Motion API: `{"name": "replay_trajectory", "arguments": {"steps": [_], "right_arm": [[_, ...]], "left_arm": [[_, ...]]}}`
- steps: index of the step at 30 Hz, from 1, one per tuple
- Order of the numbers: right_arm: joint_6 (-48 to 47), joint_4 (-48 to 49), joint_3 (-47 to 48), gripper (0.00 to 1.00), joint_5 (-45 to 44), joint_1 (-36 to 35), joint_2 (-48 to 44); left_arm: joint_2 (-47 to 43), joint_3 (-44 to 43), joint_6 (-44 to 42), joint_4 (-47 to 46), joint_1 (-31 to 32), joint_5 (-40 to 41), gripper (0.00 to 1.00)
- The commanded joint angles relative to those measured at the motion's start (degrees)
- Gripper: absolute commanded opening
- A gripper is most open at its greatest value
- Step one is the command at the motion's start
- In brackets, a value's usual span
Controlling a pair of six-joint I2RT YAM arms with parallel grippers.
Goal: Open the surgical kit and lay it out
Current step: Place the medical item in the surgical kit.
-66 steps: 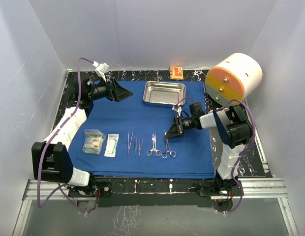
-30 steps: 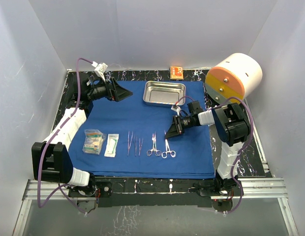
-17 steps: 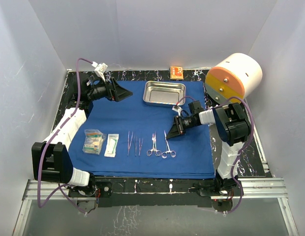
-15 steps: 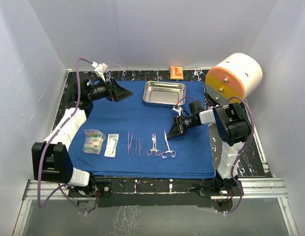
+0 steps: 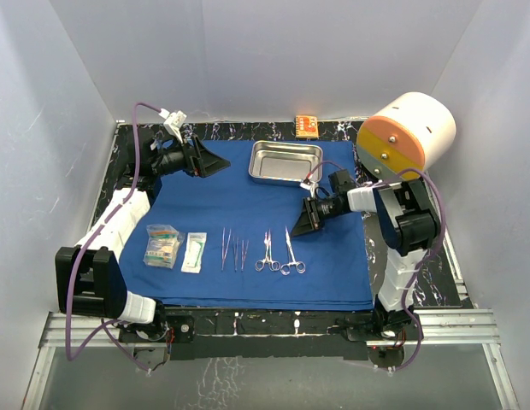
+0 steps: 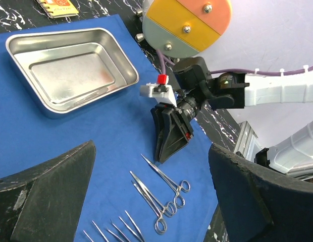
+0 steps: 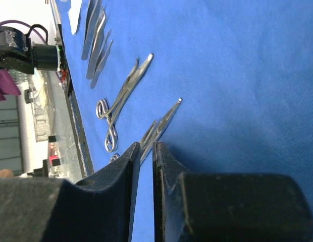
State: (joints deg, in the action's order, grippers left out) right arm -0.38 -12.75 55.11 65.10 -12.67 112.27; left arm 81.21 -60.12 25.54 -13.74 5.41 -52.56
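The surgical kit lies spread out on its blue cloth (image 5: 248, 201). A steel tray (image 5: 285, 178) sits empty at the back. Along the front lie two clear packets (image 5: 161, 245), thin forceps (image 5: 233, 250) and two ring-handled clamps (image 5: 279, 253). My right gripper (image 5: 297, 229) hovers just behind the tip of the right clamp (image 7: 164, 121), jaws shut to a thin slit with nothing between them (image 7: 145, 146). My left gripper (image 5: 222, 161) stands wide open and empty over the cloth's back left, looking across at the tray (image 6: 123, 68) and clamps (image 6: 164, 176).
A big white-and-orange cylinder (image 5: 406, 137) stands at the back right, close beside my right arm. A small orange box (image 5: 307, 126) lies behind the tray. White walls close in the black table (image 5: 248, 318) on three sides.
My right gripper has drawn back a little toward the right, away from the clamps, and its jaws have opened slightly. The instruments and the left arm have not moved.
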Motion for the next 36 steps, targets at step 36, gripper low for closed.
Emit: {"name": "replay_trajectory", "arguments": {"steps": [36], "right_arm": [[-20.5, -9.4, 42.7, 0.5, -41.0, -1.4, 6.4]], "left_arm": [[1.3, -6.6, -19.9, 18.0, -0.3, 11.5, 0.91]]}}
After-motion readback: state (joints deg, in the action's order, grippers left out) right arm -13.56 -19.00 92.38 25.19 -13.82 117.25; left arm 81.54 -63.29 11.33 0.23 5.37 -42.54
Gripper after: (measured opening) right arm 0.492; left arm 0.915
